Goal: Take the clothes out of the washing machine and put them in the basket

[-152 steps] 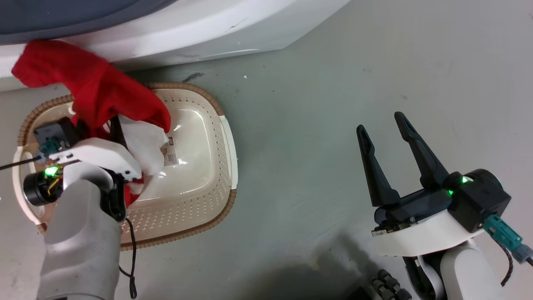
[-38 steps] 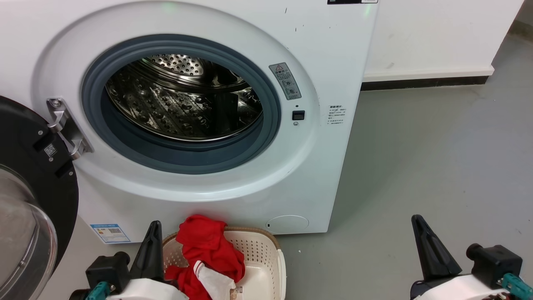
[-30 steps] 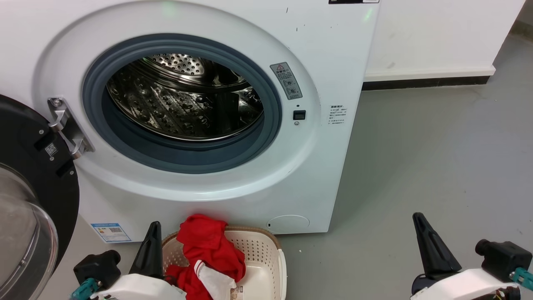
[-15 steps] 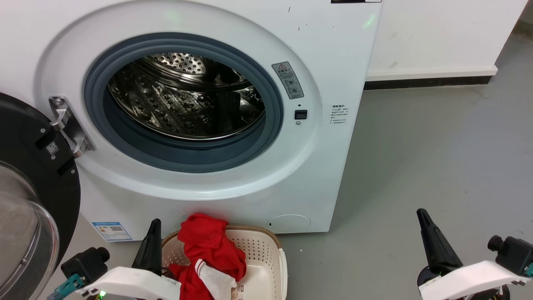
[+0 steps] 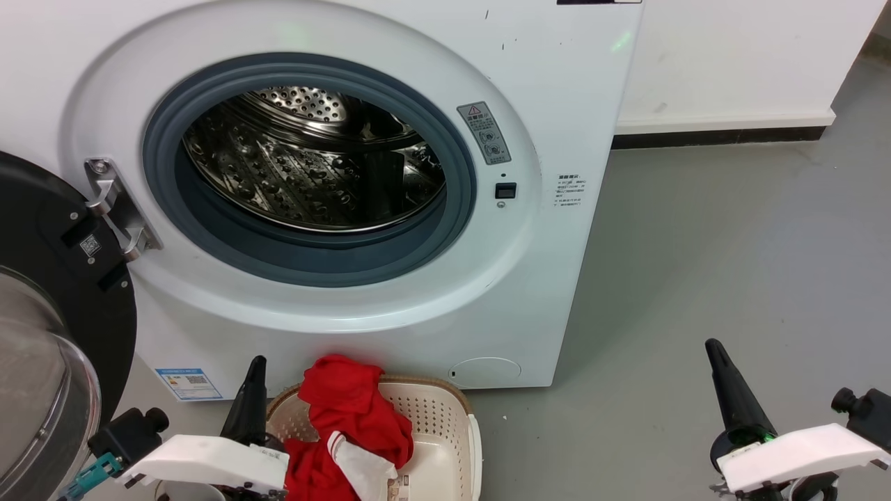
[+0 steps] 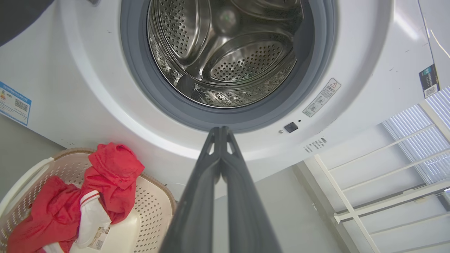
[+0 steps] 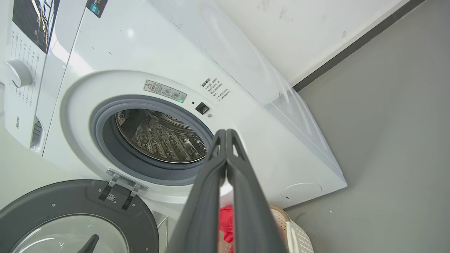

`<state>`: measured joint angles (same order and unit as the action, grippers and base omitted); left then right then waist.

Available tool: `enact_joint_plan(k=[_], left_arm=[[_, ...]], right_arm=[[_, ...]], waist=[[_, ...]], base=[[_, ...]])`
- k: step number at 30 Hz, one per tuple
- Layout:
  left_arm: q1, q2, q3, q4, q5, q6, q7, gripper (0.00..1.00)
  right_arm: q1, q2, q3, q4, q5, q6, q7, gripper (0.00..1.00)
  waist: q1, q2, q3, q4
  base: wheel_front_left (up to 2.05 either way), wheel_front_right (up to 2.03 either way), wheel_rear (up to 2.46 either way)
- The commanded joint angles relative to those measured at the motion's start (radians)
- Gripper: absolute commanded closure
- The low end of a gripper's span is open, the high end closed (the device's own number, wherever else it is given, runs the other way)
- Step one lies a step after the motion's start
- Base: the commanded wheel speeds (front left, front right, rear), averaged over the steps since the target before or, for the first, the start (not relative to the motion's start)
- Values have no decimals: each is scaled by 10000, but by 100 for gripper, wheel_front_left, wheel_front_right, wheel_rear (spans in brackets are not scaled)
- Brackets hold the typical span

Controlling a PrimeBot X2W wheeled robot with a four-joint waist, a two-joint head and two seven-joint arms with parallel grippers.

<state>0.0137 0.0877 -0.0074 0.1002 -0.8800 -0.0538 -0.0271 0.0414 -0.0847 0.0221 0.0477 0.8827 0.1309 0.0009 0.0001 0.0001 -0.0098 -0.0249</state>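
Clothes [image 5: 351, 407] lie in the basket [image 5: 445, 417]; left gripper [image 6: 221, 130] and right gripper [image 7: 226, 133] hold their fingers closed, empty.

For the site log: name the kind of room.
Probably a laundry or utility room: a front-loading washing machine, door open, on a grey floor, with a basket of red clothes before it.

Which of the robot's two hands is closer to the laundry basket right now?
The left hand, right beside the basket at its left rim. The right hand is far off to the right, over the grey floor.
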Motion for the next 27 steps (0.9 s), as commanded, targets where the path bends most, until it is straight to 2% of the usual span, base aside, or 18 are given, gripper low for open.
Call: enact_joint_plan(k=[1, 27], left_arm=[[-227, 76, 53, -33, -292, -64, 50, 100], [-666, 32, 348, 555, -3333, -367, 457, 100]], right_arm=[[-272, -54, -41, -5, 303, 0, 37, 100], [-788, -71, -347, 787, 3371, 0, 293, 100]], waist=[[-1, -1, 2, 4], [-1, -1, 44, 84]], base=[[0, 0, 0], [0, 0, 0]])
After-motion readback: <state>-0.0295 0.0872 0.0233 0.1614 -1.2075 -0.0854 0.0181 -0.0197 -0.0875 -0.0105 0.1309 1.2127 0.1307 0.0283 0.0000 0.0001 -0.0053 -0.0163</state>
